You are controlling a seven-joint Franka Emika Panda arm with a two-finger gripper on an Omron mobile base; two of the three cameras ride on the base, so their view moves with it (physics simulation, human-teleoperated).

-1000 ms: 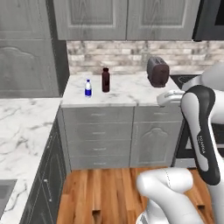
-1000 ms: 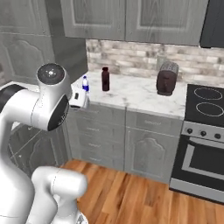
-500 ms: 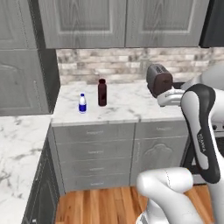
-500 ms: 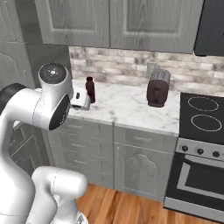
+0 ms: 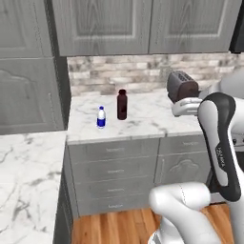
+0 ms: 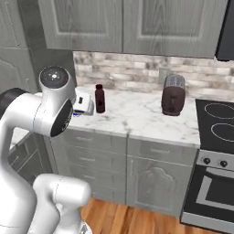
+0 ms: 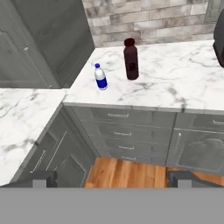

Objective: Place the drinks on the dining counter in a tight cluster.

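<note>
Nearest to the camera in the hand view, the end effector [image 7: 112,178] was held with its jaws spread to full width and nothing between them, its two dark finger tips [image 7: 38,178] rising well apart at the bottom of that view; this was judged to be a ready posture for a first pick, with no drink yet gripped. Below the end effector, wooden floor [image 7: 127,171] was seen, and beyond it the grey drawer fronts [image 7: 127,131] of the marble bench [image 7: 175,83]. On that bench the small clear water bottle [image 5: 101,117] was standing upright near the front left corner, and the taller dark-maroon bottle [image 5: 122,105] was standing upright just beside it, further back and to its right, the two apart and not touching. Both drinks were therefore located on the worktop under the brick backsplash [image 5: 143,74], not on the dining counter, so the task was judged to be at its start. Further along the bench a dark toaster [image 6: 173,96] was placed near the wall, well apart from the bottles. The wide jaws were judged suited to either bottle's body.
</note>
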